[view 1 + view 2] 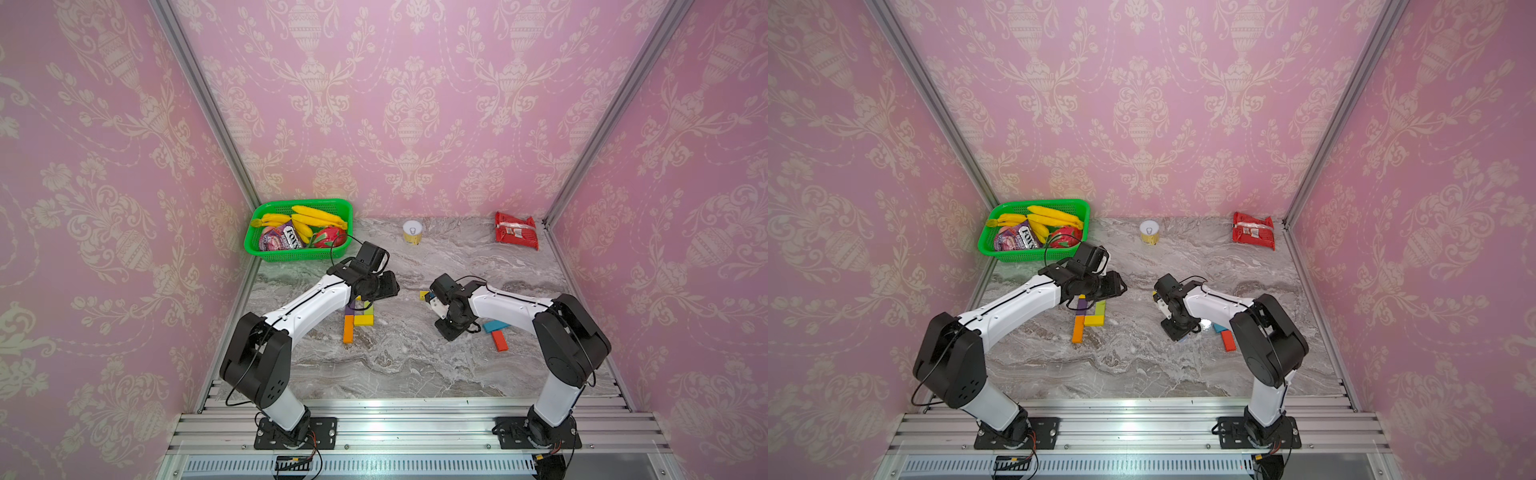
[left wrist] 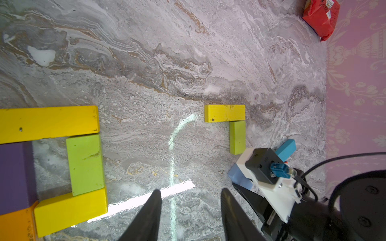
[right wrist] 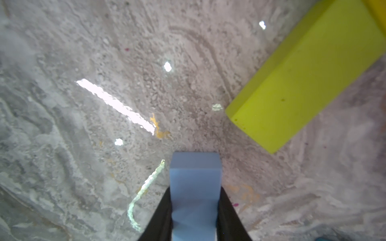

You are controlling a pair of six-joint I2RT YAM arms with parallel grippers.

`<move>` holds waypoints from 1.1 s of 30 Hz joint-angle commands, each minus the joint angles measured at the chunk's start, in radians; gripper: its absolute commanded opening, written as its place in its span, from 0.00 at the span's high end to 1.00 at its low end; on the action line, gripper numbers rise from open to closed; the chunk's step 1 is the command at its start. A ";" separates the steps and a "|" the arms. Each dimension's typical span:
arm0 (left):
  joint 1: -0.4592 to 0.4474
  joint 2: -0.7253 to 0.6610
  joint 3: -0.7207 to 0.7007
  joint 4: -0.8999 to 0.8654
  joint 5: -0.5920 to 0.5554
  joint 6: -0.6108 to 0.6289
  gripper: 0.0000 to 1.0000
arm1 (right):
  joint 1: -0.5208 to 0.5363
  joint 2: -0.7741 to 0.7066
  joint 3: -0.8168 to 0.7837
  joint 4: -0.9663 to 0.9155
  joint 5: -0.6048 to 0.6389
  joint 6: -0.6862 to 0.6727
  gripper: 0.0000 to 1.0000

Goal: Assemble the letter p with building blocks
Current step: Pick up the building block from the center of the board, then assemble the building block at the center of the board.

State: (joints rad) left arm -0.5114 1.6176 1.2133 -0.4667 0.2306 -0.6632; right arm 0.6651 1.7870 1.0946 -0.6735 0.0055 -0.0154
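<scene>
Between the right jaws, right of the desk's middle, sits a small light-blue rectangular block [image 3: 195, 187], seemingly painted wood. Both black jaws press on its long sides, gripping it across its narrow width. Whether it has left the grey marbled desk [image 1: 395, 365] I cannot tell. It looks rigid and light with smooth faces, so a firm hold across the width, near the middle, should stop it pivoting or slipping. Just beside it a lime-green bar [image 3: 302, 83] and a short yellow bar [image 2: 224, 113] touch in an L. Well apart lies a finished letter p: a long yellow bar [image 2: 48, 124], a second lime bar [image 2: 85, 164], a lower yellow bar [image 2: 71, 210], a purple bar [image 2: 14, 175] and an orange bar [image 2: 14, 227]. The left jaws hang about half open and empty over bare desk beside it.
</scene>
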 commanded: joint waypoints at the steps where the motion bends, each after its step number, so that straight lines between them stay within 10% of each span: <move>1: 0.008 -0.010 0.000 0.008 0.031 0.021 0.51 | 0.033 0.033 -0.048 -0.058 0.000 0.066 0.73; 18: 0.059 -0.028 -0.079 0.033 0.084 0.046 0.51 | 0.129 0.115 0.368 -0.110 0.022 0.485 0.79; 33: 0.090 0.013 -0.083 0.056 0.170 0.036 0.52 | 0.123 0.241 0.407 -0.101 0.076 0.579 0.73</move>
State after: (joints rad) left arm -0.4217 1.6173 1.1423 -0.4202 0.3607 -0.6403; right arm 0.7864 2.0205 1.4864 -0.7673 0.0467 0.5259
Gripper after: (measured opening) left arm 0.483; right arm 0.328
